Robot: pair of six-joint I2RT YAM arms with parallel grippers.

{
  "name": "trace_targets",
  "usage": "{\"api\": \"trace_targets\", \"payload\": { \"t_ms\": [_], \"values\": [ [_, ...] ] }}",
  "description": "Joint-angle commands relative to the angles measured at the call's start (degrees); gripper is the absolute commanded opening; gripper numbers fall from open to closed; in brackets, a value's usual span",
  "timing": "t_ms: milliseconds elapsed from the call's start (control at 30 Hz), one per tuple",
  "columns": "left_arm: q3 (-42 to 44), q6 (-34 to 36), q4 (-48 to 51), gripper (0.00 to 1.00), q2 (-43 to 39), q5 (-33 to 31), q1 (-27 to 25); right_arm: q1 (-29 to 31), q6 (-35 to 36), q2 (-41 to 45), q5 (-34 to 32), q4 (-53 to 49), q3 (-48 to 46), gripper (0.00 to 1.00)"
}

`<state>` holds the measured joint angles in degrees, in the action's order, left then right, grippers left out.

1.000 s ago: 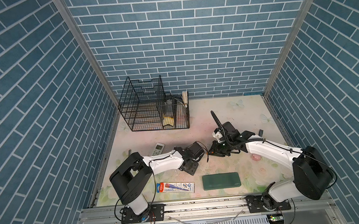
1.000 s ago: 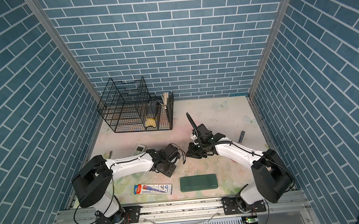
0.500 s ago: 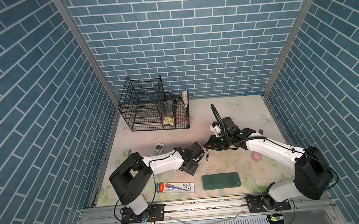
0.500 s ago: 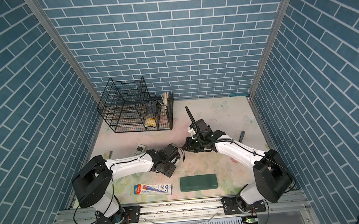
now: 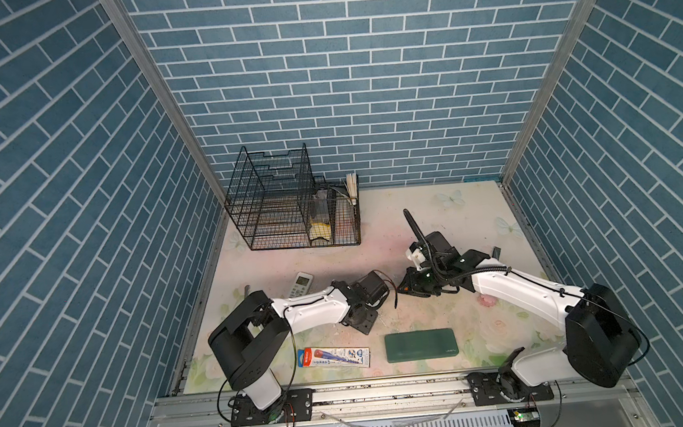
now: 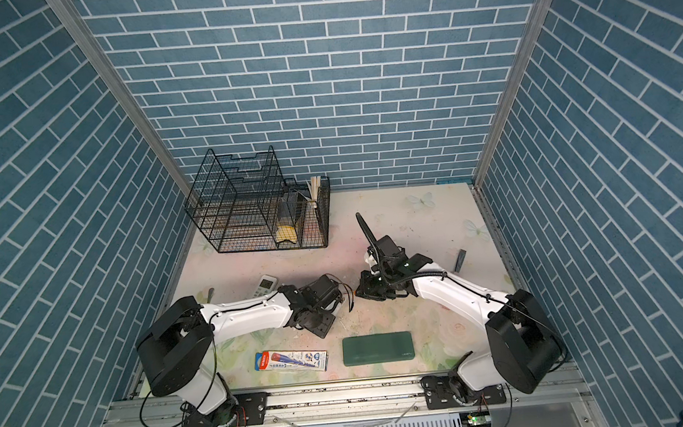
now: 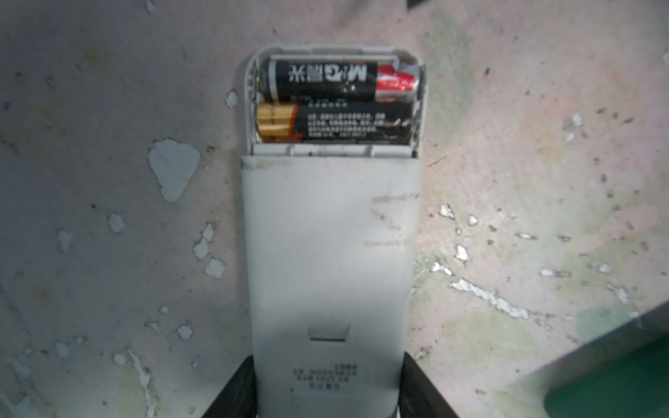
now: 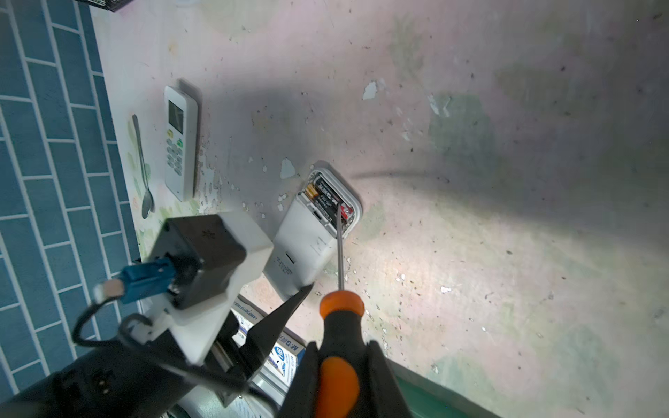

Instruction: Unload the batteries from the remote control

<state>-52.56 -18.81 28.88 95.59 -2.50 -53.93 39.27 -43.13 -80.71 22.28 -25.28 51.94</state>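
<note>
The remote control (image 7: 331,253) lies back-up on the table, and my left gripper (image 7: 327,383) is shut on its near end, one black finger on each side. At its far end the compartment is uncovered and holds two batteries (image 7: 325,77) (image 7: 333,123), black with a red and a gold end. My right gripper (image 8: 342,380) is shut on the orange-and-black handle of a screwdriver (image 8: 342,325). The shaft reaches to the red end of the outer battery (image 8: 345,211). In both top views the two grippers (image 5: 365,304) (image 5: 410,286) meet mid-table, and the held remote is hidden.
A second white remote (image 8: 180,141) with a screen and a spoon (image 8: 143,170) lie near the left wall. A green case (image 5: 421,344) and a printed box (image 5: 333,357) lie along the front edge. A wire basket (image 5: 289,210) stands at the back left.
My right gripper with the screwdriver lifted back a little, then came down again toward the remote. The left arm has not moved.
</note>
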Motion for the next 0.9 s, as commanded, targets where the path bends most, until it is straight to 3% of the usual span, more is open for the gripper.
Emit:
{"api": "trace_targets", "payload": {
  "t_ms": [0, 867],
  "values": [
    [2.7, 0.2, -4.3, 0.28, 4.5, 3.6, -1.5, 0.2, -0.3, 0.9, 0.4, 0.6, -1.9, 0.00],
    [3.3, -0.5, -5.0, 0.27, 4.4, 4.0, -1.5, 2.1, -3.6, 1.5, 1.2, 4.3, -4.5, 0.00]
  ]
}}
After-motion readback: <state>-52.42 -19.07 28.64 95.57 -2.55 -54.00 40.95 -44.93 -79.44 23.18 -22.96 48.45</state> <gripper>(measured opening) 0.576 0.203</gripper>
